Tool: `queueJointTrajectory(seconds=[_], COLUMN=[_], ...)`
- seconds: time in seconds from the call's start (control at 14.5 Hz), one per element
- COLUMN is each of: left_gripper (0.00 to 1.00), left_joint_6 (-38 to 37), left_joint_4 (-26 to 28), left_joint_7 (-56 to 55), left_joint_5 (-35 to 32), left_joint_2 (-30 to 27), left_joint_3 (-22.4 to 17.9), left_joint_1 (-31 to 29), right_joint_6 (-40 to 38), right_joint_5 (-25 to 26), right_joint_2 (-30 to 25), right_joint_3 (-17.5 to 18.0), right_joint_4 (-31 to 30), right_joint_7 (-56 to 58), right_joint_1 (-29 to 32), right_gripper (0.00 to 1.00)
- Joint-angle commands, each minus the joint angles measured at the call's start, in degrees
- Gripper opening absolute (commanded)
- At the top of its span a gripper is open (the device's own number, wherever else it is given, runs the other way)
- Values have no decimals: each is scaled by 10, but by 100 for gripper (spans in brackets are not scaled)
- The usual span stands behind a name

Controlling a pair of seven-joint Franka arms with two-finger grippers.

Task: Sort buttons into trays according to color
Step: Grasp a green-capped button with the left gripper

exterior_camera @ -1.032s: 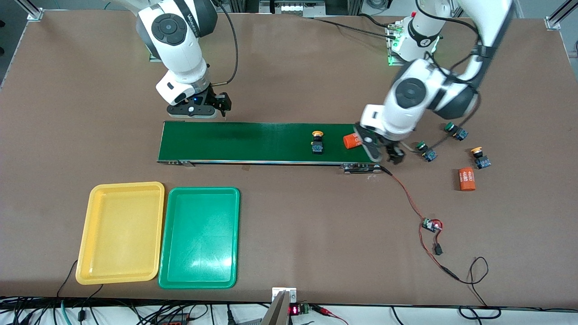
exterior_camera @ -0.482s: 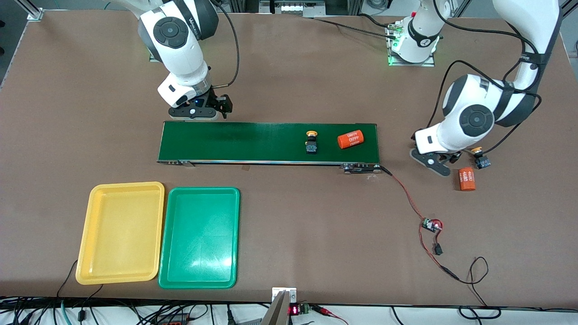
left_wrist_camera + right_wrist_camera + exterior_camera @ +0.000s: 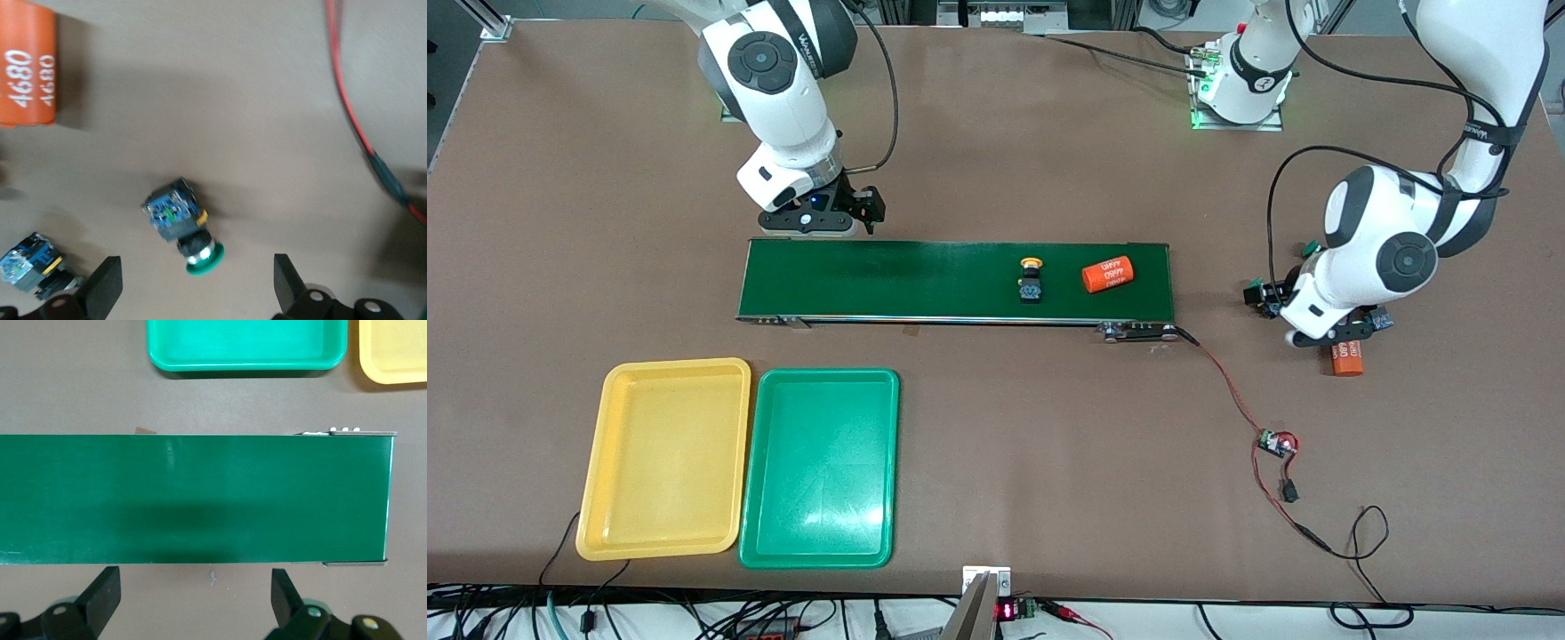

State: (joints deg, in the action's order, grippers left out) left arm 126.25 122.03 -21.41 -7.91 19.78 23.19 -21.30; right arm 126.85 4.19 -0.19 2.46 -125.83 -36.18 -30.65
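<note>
- While a yellow-capped button (image 3: 1032, 279) rides on the conveyor belt (image 3: 889, 280) with an orange cylinder (image 3: 1107, 275) beside it toward the left arm's end, the step in hand looks like feeding: the left gripper (image 3: 193, 293) hangs low over the loose parts on the table off the belt's end, apparently choosing the next button to lift.
- Both trays are empty, the yellow tray (image 3: 596, 498) and the green tray (image 3: 760, 498) lying side by side, nearer the front camera than the belt and toward the right arm's end, so sorting proper has not yet put anything away.
- In the left wrist view the fingers (image 3: 107, 287) stand wide apart and hold nothing; a green-capped button (image 3: 183, 227) lies on its side between them, not touched.
- A second button (image 3: 30, 260) with a yellow collar lies just beside one finger, and another orange cylinder (image 3: 27, 67) with white print lies near.
- The next move, as I judge it, calls for dropping straight down so the fingers bracket the green-capped button's body without snagging its neighbour, then pinching it.
- The right gripper (image 3: 193, 603) waits just beside the belt's end nearest its own base, its fingers spread and empty.
- A red wire (image 3: 353, 120) runs across the table near the loose buttons.
</note>
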Motion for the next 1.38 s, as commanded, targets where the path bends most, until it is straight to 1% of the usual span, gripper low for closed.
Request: queueJointTrajectory(seconds=[0.0, 0.07, 0.21, 0.48, 0.89, 0.96, 1.03, 1.1, 1.17, 1.24, 1.31], left_gripper=[100, 100, 100, 100, 100, 90, 75, 52, 34, 18, 9], left_joint_6=[51, 67, 70, 68, 52, 49, 44, 32, 30, 30, 30], left_joint_4=[-5, -2, 1, 5, 23, 23, 23, 23, 22, 17, 14], left_joint_7=[-21, -21, -21, -21, -22, -21, -21, -23, -30, -32, -30], left_joint_5=[13, 11, 10, 10, 14, 14, 14, 14, 14, 14, 14], left_joint_2=[31, 40, 53, 62, 59, 58, 58, 55, 51, 47, 46], left_joint_3=[-20, -29, -38, -37, -36, -36, -35, -32, -31, -30, -30], left_joint_1=[-7, -8, -9, -8, -8, -8, -6, -2, -2, -2, -2], right_joint_6=[-4, -5, -5, -6, -6, -4, -3, 1, 2, 2, 2], right_joint_5=[0, 0, -1, -1, -1, -3, -5, -10, -22, -33, -33], right_joint_2=[3, 3, 3, 3, 9, 10, 12, 14, 20, 42, 61], right_joint_3=[-3, -3, -3, -3, -3, -3, -3, -3, -3, -3, -2], right_joint_4=[9, 11, 11, 12, 13, 13, 13, 13, 22, 41, 51], right_joint_7=[-10, -10, -11, -11, -8, -7, -6, -5, -4, 2, 14], right_joint_1=[-2, -2, -3, -2, -3, -2, -2, -2, -1, -5, -7], right_gripper=[100, 100, 100, 100, 100, 100, 100, 100, 100, 100, 100])
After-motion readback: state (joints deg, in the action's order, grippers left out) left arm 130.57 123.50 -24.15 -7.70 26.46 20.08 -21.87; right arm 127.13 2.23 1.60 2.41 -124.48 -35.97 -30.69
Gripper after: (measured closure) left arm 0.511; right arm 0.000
